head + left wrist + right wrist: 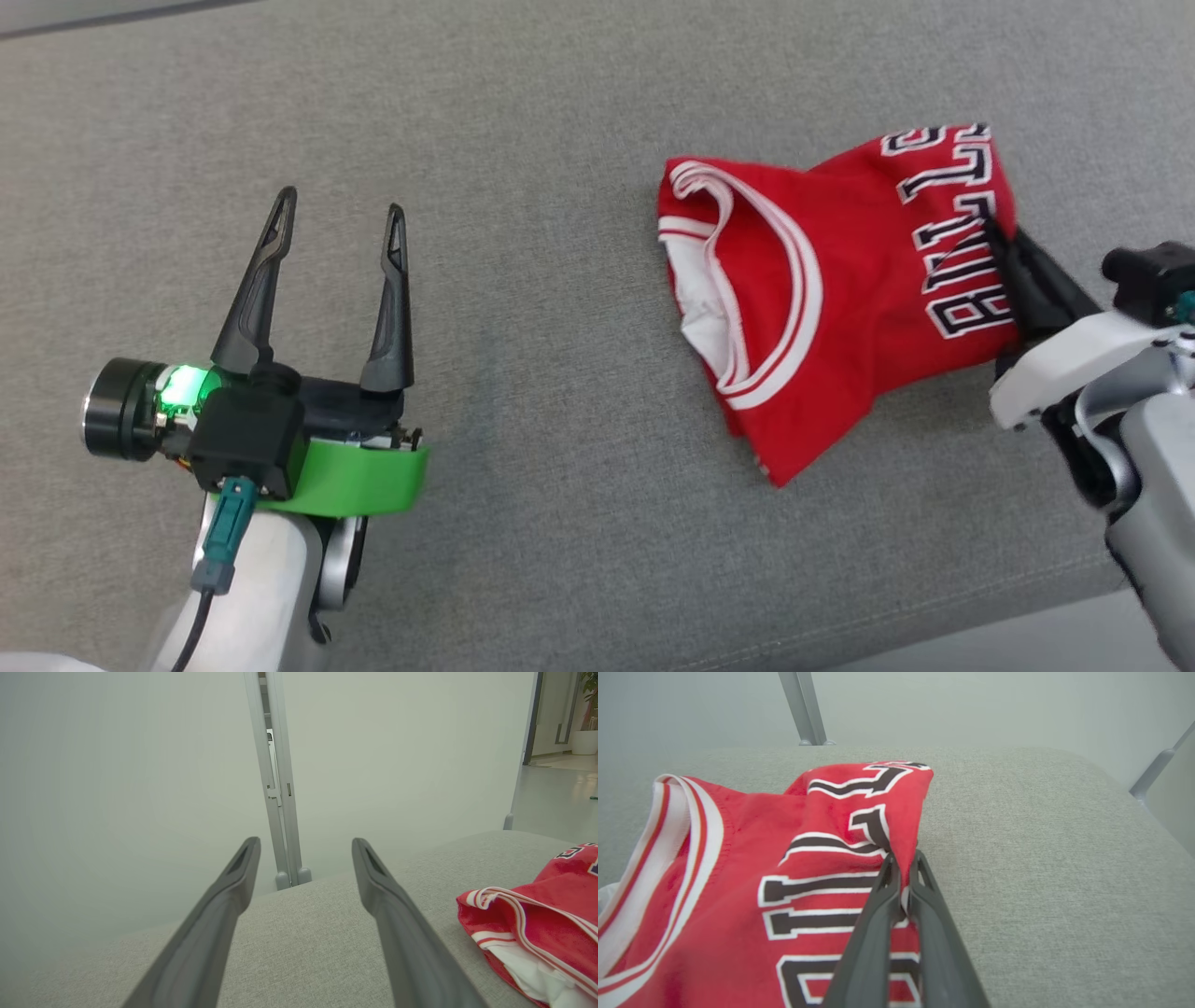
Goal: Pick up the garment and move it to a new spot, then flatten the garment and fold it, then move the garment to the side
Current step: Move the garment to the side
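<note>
Right edge of left wrist view cuts off jersey [537, 924], left and bottom edges of right wrist view too, lettering [962, 252] partly lost in folds, right gripper [997, 231] tips under cloth in head view

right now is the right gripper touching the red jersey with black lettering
Touching. The right wrist view shows the right gripper shut on a fold of the red jersey.
</note>
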### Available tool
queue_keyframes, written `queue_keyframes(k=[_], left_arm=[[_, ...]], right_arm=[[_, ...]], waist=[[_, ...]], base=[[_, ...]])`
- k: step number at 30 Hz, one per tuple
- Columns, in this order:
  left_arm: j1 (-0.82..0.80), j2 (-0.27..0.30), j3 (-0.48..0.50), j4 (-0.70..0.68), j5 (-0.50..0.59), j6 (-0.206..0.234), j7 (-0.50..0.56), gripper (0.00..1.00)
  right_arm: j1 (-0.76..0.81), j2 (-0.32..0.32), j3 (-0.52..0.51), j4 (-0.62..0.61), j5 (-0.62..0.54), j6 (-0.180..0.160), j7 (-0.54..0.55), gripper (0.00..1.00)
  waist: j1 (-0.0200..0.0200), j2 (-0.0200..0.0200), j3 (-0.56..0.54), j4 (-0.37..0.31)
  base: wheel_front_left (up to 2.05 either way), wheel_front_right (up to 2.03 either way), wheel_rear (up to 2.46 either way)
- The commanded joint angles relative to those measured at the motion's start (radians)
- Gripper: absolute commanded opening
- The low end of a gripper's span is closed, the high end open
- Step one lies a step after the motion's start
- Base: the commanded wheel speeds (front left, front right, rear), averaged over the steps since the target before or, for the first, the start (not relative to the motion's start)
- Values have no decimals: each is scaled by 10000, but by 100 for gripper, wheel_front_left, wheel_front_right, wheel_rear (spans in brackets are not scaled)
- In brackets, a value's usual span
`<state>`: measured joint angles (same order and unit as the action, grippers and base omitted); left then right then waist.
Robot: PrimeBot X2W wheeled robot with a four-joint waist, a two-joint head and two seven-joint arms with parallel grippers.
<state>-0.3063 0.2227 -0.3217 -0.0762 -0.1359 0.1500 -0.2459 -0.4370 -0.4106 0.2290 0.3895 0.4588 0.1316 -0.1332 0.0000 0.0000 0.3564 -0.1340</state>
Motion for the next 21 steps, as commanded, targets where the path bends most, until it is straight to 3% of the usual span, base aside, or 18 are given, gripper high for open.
queue_keyframes(k=[1,14,20,21], left_arm=[[-273,146,9,-22,87,-55,35,100],[-1631,406,-352,-729,553,-387,459,100],[-1812,482,-404,-838,623,-387,479,100],[-1826,493,-407,-827,627,-379,475,100]], right_arm=[[-409,-70,-112,181,122,-16,-118,0],[-3599,-2097,-2136,3252,290,-16,-1019,0],[-4237,-2393,-2800,4088,-277,-16,-1257,0],[-4289,-2346,-2871,4175,-356,-16,-1276,40]], waist=[[0,0,1116,-814],[0,0,3334,-333],[0,0,3705,-193],[0,0,3709,-196]], base=[[0,0,0],[0,0,0],[0,0,0],[0,0,0]])
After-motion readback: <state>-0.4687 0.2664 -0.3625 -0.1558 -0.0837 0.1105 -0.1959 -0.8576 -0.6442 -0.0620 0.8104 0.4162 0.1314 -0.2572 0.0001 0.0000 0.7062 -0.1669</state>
